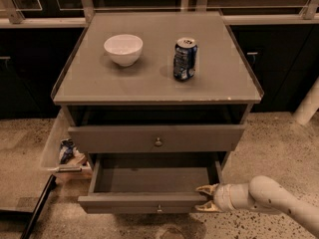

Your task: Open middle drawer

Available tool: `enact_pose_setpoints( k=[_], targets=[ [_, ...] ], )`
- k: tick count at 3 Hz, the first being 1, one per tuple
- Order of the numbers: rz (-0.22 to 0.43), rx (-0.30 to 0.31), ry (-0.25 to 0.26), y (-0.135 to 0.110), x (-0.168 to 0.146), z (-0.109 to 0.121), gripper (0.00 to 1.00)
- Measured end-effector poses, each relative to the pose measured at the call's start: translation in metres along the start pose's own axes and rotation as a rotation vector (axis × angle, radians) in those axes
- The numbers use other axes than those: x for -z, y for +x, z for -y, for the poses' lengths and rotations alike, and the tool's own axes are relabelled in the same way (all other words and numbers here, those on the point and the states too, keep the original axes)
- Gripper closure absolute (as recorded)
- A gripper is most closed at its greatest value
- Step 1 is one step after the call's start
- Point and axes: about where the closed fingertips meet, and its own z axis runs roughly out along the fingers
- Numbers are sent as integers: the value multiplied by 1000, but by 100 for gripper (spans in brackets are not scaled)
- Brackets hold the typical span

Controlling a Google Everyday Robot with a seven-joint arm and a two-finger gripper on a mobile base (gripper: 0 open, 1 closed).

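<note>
At upper left of the worktop [149, 86], a flat matt grey slab, sat a smooth white bowl [123, 49], with a glossy blue can [185, 59] upright to its right, both well back from the edge. Below, at lower centre, the middle drawer [144, 203] stood drawn out, its grey wooden tray bare and its small round brass knob [159, 208] untouched. The claw [201, 198], at lower right, was opening at the front panel's right end, pale fingers above and below, likely for a firmer pull than the knob offered.
</note>
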Motion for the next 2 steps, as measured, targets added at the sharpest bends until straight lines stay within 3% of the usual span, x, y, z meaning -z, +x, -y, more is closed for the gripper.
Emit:
enact_pose_setpoints(
  k=[1,2],
  targets=[
    [38,-8,-29,-3,-1,-11,17],
    [59,0,-52,-5,5,-29,34]
  ],
)
